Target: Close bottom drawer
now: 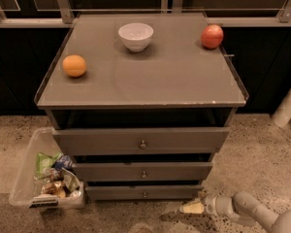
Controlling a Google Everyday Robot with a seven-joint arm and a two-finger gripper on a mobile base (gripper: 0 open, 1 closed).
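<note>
The grey cabinet has three drawers, all pulled out a little. The bottom drawer is the lowest one, a slim grey front with a small round knob. My gripper is low near the floor, just right of and slightly below the bottom drawer's right front corner, pointing left. My arm comes in from the lower right.
A white bowl, an orange and a red apple sit on the cabinet top. A clear plastic bin holding snack packets stands on the floor to the left. A white post stands at the right.
</note>
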